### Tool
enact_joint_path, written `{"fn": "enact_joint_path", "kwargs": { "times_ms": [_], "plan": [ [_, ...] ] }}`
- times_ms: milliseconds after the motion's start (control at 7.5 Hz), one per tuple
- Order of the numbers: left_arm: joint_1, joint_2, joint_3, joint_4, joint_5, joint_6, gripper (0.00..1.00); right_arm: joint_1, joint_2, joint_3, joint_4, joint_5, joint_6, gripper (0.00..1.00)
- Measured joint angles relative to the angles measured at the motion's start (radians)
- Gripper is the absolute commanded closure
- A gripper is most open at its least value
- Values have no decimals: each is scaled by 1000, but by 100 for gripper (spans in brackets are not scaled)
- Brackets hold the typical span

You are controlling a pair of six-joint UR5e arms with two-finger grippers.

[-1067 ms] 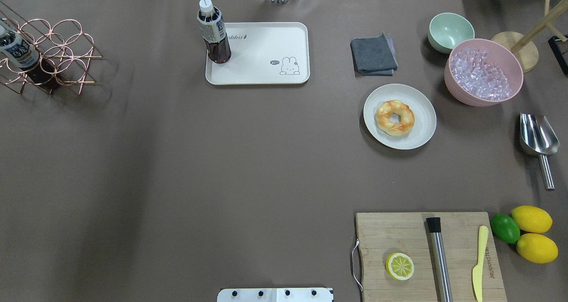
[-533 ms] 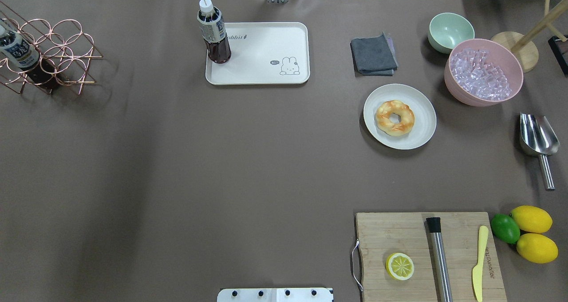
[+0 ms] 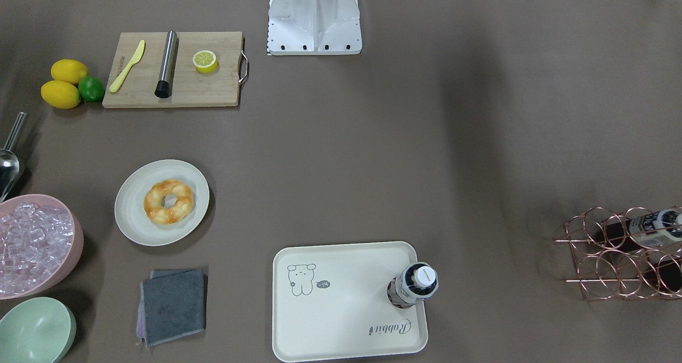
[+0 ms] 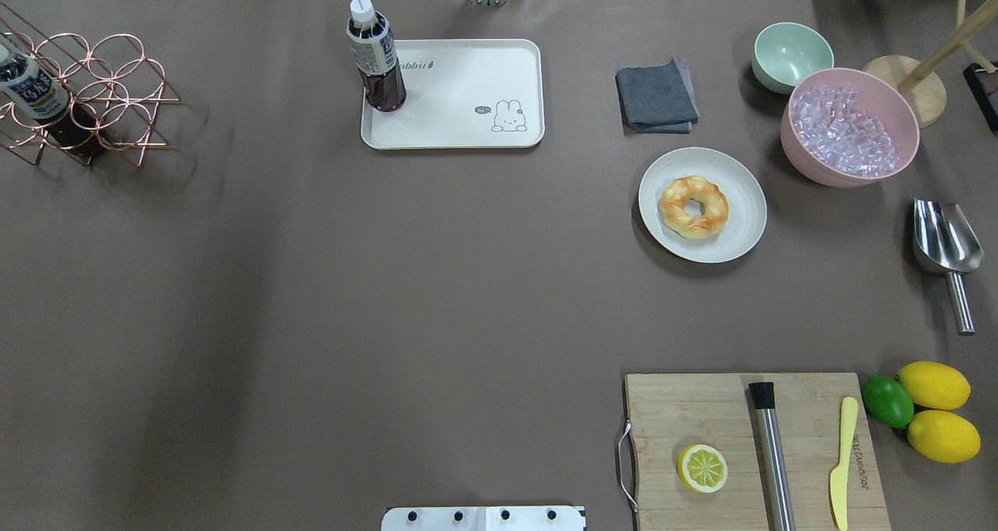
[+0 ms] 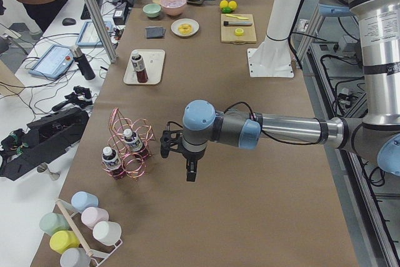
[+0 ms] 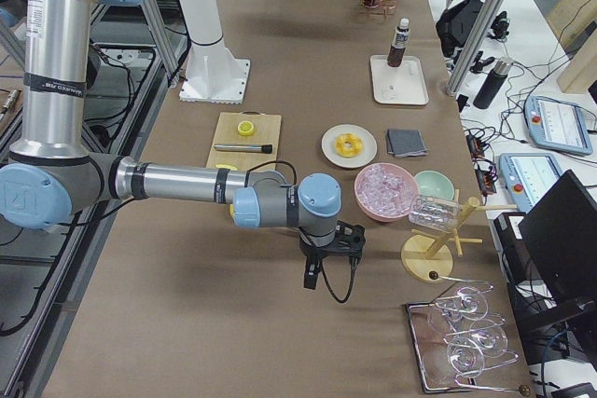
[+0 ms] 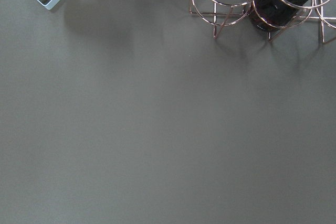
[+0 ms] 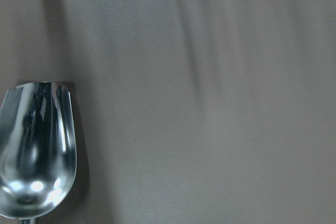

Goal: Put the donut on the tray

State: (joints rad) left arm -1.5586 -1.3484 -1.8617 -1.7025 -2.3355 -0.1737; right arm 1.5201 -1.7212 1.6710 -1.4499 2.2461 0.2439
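Note:
The donut (image 4: 694, 207), a glossy golden-brown braided ring, lies on a round off-white plate (image 4: 744, 203) at the right of the table; it also shows in the front view (image 3: 168, 201). The cream tray (image 4: 468, 129) with the cartoon sits at the far middle, and a dark drink bottle (image 4: 376, 59) stands on its left corner. My left gripper (image 5: 190, 171) hangs over bare table near the copper rack. My right gripper (image 6: 310, 277) hangs near the pink bowl. Both show only in the side views, so I cannot tell whether they are open or shut.
A grey cloth (image 4: 656, 96), a green bowl (image 4: 791, 55) and a pink bowl of ice (image 4: 850, 125) stand behind the plate. A metal scoop (image 4: 946, 242) lies at the right. A cutting board (image 4: 756, 449) holds a lemon half, a muddler and a knife. A copper bottle rack (image 4: 82, 98) stands far left.

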Motion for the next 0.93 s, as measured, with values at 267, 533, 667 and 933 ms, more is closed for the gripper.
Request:
{"fn": "enact_joint_path", "kwargs": {
  "times_ms": [267, 533, 667, 933],
  "plan": [
    [-1, 1, 0, 1, 0, -4, 2, 0, -4, 1, 1, 1, -1, 0],
    [-1, 0, 0, 0, 11, -4, 2, -1, -10, 1, 7, 7, -2, 0],
    [0, 0, 1, 1, 36, -4, 2, -1, -11, 1, 9, 7, -2, 0],
    [5, -5, 6, 1, 64, -6, 2, -1, -11, 2, 11, 8, -2, 0]
  ]
}}
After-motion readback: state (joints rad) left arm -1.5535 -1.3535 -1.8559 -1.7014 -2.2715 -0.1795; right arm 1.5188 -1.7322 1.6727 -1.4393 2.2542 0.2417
